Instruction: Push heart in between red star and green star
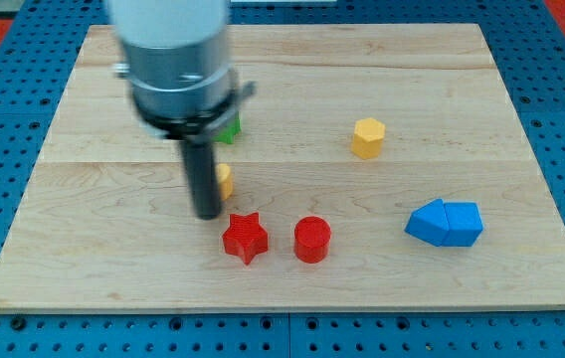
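Observation:
My tip point(207, 213) is at the left of centre of the board, just left of a yellow block point(225, 180) that the rod mostly hides; its shape cannot be made out. The red star point(245, 238) lies just below and right of the tip. A green block point(229, 129), mostly hidden behind the arm's body, sits above the yellow block; only its right edge shows.
A red cylinder point(312, 240) sits right of the red star. A yellow hexagon point(368, 137) lies right of centre. Two blue blocks point(445, 223) touch each other at the view's right. The wooden board point(521, 89) rests on a blue pegboard.

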You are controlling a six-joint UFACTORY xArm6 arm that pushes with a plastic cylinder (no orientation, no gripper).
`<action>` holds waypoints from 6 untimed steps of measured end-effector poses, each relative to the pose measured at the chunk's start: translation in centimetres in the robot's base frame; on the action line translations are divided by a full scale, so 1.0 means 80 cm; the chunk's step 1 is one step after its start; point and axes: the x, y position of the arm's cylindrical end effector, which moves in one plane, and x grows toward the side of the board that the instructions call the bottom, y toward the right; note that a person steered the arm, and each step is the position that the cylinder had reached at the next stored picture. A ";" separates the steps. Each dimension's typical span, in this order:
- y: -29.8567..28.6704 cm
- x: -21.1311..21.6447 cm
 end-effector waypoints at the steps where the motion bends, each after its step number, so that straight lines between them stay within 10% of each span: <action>1: -0.037 0.000; 6: 0.101 -0.061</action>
